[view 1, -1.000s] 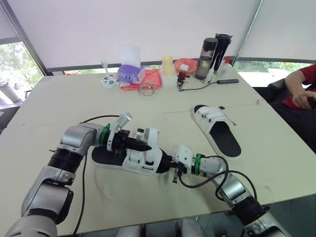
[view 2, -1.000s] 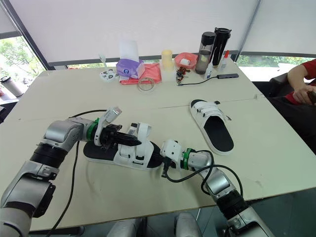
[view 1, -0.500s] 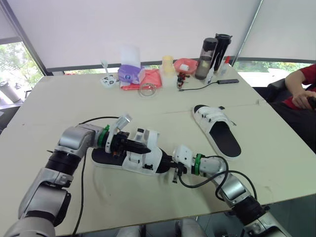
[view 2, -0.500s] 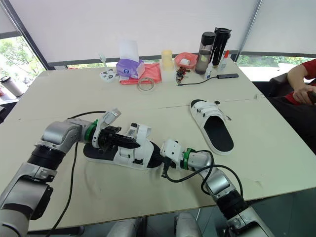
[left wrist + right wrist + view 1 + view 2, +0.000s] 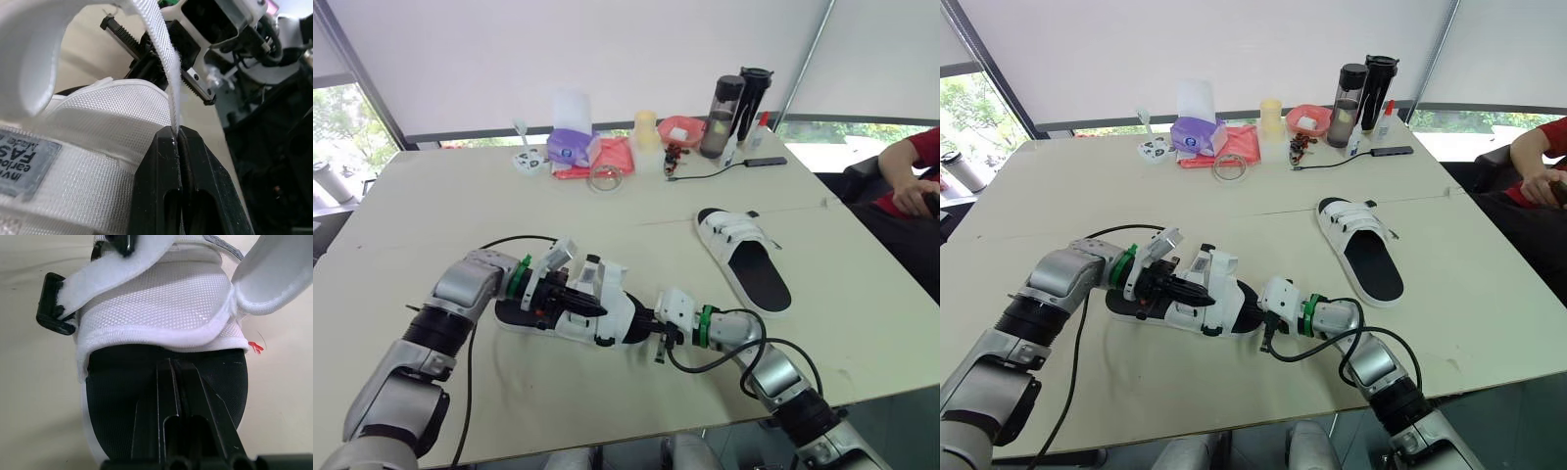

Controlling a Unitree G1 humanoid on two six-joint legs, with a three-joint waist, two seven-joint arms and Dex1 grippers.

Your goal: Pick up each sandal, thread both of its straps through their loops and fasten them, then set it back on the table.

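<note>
Sandal lies on desk between both arms, with the second sandal well apart and bottles at the far edge. Left wrist view — left fingers clamped on white strap. Right wrist view — right fingers together at the black footbed.

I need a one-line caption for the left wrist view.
Left gripper pinching a white strap of the sandal by its edge.
</note>
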